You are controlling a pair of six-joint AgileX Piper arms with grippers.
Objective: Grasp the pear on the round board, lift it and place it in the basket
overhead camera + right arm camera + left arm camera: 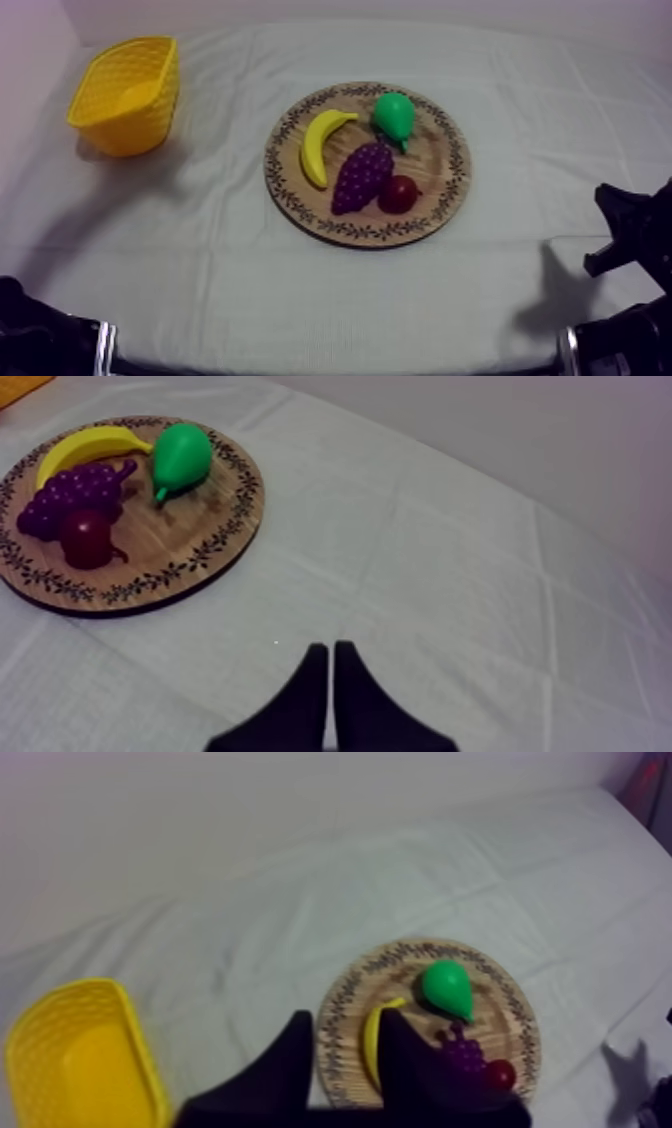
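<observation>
One pear (393,117): lies on its side on the wooden board (455,160), at the far part of it, just beside the banana (320,145) and the bunch of grapes (360,175).
Pear's long axis: runs from the board's far rim inward; the broad end is toward the rim and the narrow stem end points at the small red fruit (398,193).
Pear from the claws: ahead of the left gripper (345,1072), beyond the banana; ahead of the right gripper (330,696), across the board, well apart from both.
Yellow basket (125,95): upright on the cloth (200,270), near the left gripper, on the side away from the board.
Left arm: raised well above the table, fingers (290,1062) spread with nothing between them.
Right arm: low over bare cloth beside the board, fingers (310,696) pressed together in a narrow wedge, holding nothing.
</observation>
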